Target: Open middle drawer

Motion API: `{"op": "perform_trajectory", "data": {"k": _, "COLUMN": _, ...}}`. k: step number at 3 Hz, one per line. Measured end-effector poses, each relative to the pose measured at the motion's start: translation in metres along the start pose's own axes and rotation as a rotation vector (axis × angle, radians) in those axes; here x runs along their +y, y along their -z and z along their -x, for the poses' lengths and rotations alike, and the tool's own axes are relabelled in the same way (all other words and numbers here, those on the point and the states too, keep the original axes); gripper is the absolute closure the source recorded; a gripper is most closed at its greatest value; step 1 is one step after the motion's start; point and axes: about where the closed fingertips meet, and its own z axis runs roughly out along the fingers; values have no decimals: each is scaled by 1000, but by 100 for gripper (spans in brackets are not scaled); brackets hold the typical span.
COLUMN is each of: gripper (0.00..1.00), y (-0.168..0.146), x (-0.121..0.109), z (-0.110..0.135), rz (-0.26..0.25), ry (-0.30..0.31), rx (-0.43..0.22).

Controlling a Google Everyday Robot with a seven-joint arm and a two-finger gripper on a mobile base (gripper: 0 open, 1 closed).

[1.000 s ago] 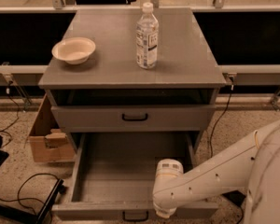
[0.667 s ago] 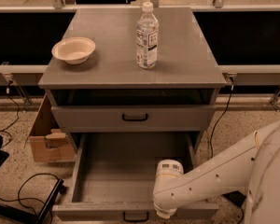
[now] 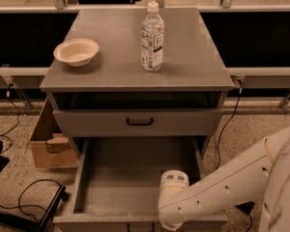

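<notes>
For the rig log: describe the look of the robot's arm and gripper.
The arm is a smooth, rounded, off-white tube with small dark holes along its side. Its wrist is a fat cylinder with two small dark windows on top. The gripper sits under that wrist, at the front edge of the open drawer, hidden from view.

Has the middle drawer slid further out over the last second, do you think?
Yes: the middle drawer sits a little further out from the cabinet, with the gripper at its front edge.
</notes>
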Motion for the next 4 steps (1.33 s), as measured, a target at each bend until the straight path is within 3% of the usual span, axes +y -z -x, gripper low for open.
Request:
{"op": "perform_trajectory", "data": {"k": 1, "gripper": 100, "y": 7, "x": 18, "z": -5, "rz": -9, "ry": 5, "rx": 8}}
{"op": "perform_trajectory", "data": {"k": 2, "gripper": 100, "y": 7, "x": 18, "z": -5, "rz": -9, "ry": 5, "rx": 8}}
{"op": "perform_trajectory", "data": {"k": 4, "gripper": 59, "y": 17, "x": 44, "z": -10, "rz": -47, "ry": 97, "rx": -73}}
